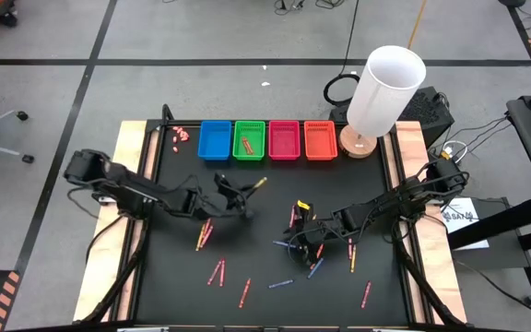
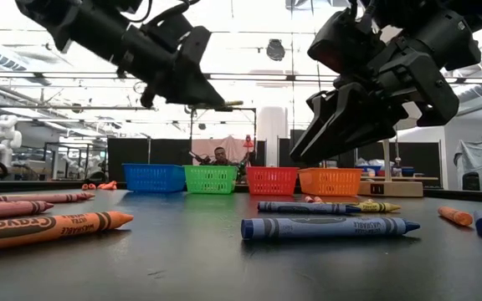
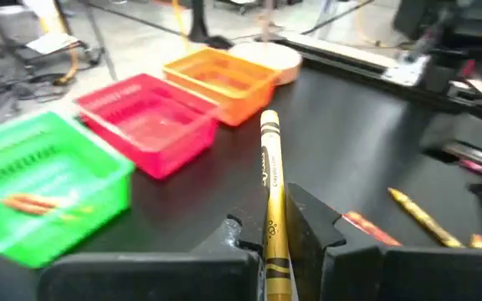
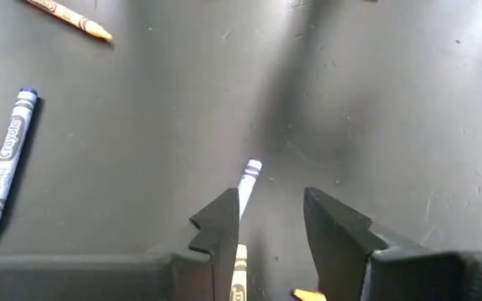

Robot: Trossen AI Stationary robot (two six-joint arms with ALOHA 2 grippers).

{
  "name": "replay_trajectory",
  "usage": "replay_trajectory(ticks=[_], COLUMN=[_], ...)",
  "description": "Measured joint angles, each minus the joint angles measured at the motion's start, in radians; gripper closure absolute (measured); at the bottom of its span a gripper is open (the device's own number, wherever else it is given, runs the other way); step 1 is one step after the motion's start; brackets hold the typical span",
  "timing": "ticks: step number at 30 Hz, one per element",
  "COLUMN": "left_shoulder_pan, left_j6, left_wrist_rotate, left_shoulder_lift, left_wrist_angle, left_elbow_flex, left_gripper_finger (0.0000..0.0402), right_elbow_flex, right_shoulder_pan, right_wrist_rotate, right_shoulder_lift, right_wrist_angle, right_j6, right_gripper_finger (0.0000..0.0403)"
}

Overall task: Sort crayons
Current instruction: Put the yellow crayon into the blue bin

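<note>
"Crayola" on orange crayon [image 2: 48,228]

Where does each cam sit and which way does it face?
High: above the table, straight down; both arms, four baskets.
Low: table-top height, level across; both arms enter from above, blue crayon up front.
Left wrist: on the left arm, looking forward; left end effector shut on the yellow crayon.
Right wrist: on the right arm, facing the mat; right end effector open.
Shared: green basket in high, low, left wrist.
</note>
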Motion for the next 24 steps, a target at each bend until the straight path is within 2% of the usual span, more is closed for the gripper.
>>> replay_trajectory(ticks=[5, 11, 20, 24], left_shoulder_pan=[0.075, 0.177, 0.385, 0.483], left_j6=[-0.002, 0.000, -0.011, -0.103], left_wrist_rotate=[-0.002, -0.025, -0.049, -0.042], left_shoulder_lift=[-0.138, -0.246, -0.241, -0.207], left_wrist_angle=[-0.142, -0.256, -0.325, -0.354], left_elbow_flex=[0.000, 0.000, -0.004, -0.005], left_gripper_finger=[0.0375, 0.0375, 0.0375, 0.0375], right_elbow_flex=[0.000, 0.000, 0.000, 0.000], right_shoulder_pan=[0.000, 0.000, 0.000, 0.000], right_wrist_rotate=[0.050, 0.050, 0.049, 0.049], right_shoulder_lift=[0.000, 0.000, 0.000, 0.009], right_wrist_angle=[0.009, 0.032, 0.083, 0.099], right_j6=[-0.002, -0.011, -0.030, -0.037], right_gripper_finger=[0.0280, 0.0280, 0.0280, 0.0280])
